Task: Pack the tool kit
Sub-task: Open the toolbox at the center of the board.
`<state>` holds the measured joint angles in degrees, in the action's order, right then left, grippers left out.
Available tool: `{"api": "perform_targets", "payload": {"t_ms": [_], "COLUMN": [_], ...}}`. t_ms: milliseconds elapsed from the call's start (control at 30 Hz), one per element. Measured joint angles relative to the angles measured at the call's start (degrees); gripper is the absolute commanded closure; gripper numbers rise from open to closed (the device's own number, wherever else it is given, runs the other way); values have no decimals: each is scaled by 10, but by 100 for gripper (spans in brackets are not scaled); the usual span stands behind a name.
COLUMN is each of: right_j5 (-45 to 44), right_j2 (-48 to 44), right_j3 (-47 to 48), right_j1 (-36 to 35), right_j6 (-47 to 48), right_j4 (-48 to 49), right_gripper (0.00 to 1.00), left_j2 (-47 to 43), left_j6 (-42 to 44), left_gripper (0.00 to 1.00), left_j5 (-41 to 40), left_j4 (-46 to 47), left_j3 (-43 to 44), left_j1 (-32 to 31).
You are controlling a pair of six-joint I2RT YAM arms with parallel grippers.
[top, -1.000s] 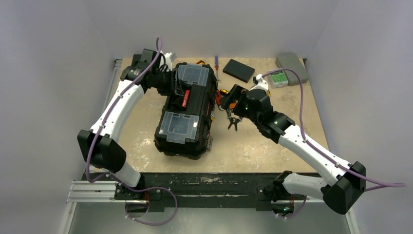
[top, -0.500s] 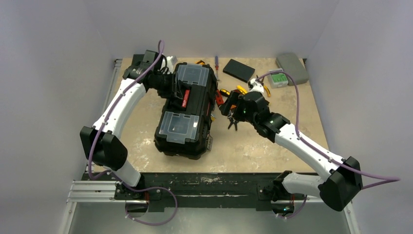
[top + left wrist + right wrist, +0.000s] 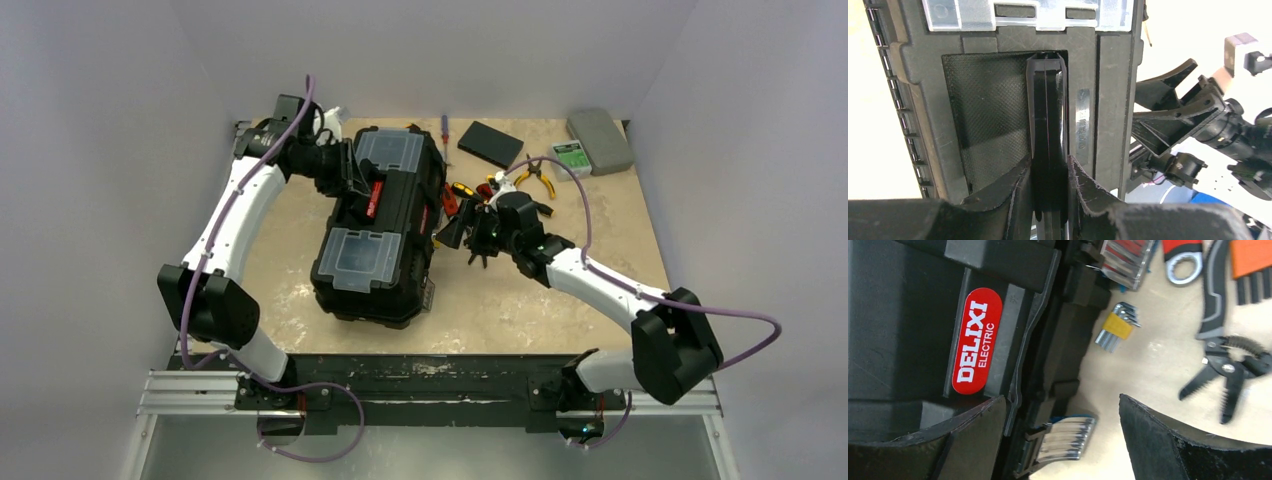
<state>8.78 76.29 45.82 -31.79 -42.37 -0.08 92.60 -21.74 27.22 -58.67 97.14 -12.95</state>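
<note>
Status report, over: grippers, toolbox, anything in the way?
Left gripper shut on toolbox handle. Right gripper open, empty, beside the toolbox. Pliers and hex keys loose on the table, unpacked; lid looks slightly raised.

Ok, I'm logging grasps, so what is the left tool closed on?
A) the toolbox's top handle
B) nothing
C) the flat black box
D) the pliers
A: in the left wrist view the left tool has a finger pressed on each side of the handle of the toolbox.
</note>
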Motion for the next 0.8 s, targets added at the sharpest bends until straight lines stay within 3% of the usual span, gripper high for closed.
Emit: {"api": "perform_targets", "payload": {"t_ms": [67,200,267,800], "right_j5": [19,32,34,141], "right_j2": [10,30,42,159], "right_j3": [0,0,2,54], "right_j1": [1,6,8,11], "right_j6": [-6,-30,-41,-109], "right_j4": [24,57,64,193], "right_gripper": [32,82,100,100], "left_j2": [-4,-15,-24,-46], "left_j6": [-4,-17,-19,-31], "left_gripper": [100,100,100,100], "left_j5": [24,67,82,125], "left_j4": [4,18,26,51], "left_j3": [-5,-24,-34,-61], "left_j1": [16,49,64,106]}}
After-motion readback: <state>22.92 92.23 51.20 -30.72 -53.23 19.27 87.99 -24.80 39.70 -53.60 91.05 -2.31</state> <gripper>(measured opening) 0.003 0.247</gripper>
